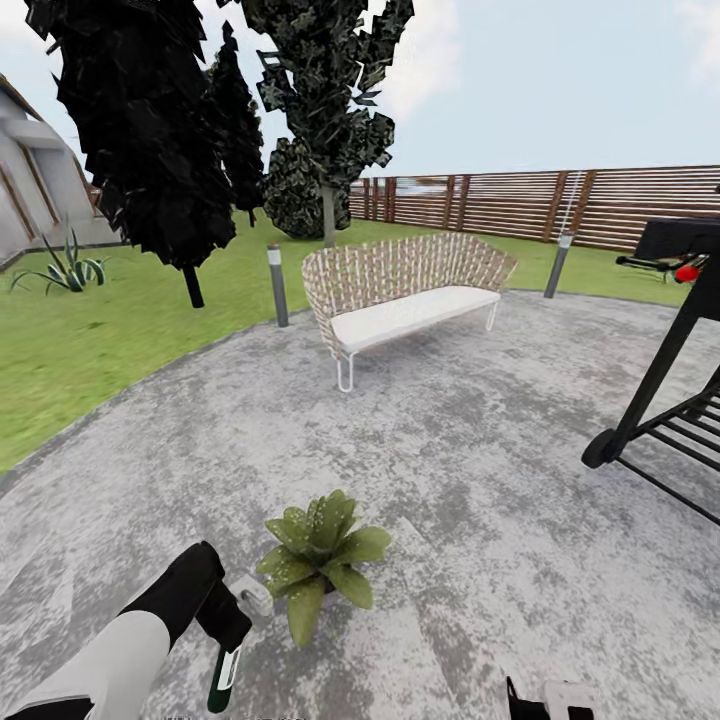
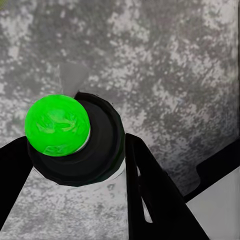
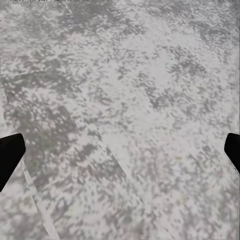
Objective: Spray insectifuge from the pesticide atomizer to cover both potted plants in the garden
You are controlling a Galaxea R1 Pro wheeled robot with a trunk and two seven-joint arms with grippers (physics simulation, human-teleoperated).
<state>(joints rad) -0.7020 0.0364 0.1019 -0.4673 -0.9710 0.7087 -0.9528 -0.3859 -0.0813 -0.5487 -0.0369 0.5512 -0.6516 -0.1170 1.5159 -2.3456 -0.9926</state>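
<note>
In the head view, a plant (image 1: 318,566) with pale-speckled green leaves stands on the grey patio (image 1: 450,480), and serves as the landmark here. Just to its left, the left pincer (image 1: 228,640) is clenched on the atomizer (image 1: 224,677), a slim dark green bottle with a white label that hangs downward from the black fingers, near the plant's leaves but apart from them. Well beyond the plant, a woven bench (image 1: 405,290) with a white seat stands at the patio's far side, flanked by two short grey posts. Farther off lie lawn (image 1: 80,350), dark trees and a brown slatted fence (image 1: 560,205). To the plant's right and farther away stands a black metal stand (image 1: 665,385). In the left wrist view, the atomizer (image 2: 75,145) sits between the two black fingers (image 2: 155,195) of the left pincer (image 2: 75,190), seen end-on with a bright green round tip over grey paving. In the right wrist view, the right pincer (image 3: 120,150) is released, its black fingertips (image 3: 10,152) spread wide apart over bare speckled paving.
</note>
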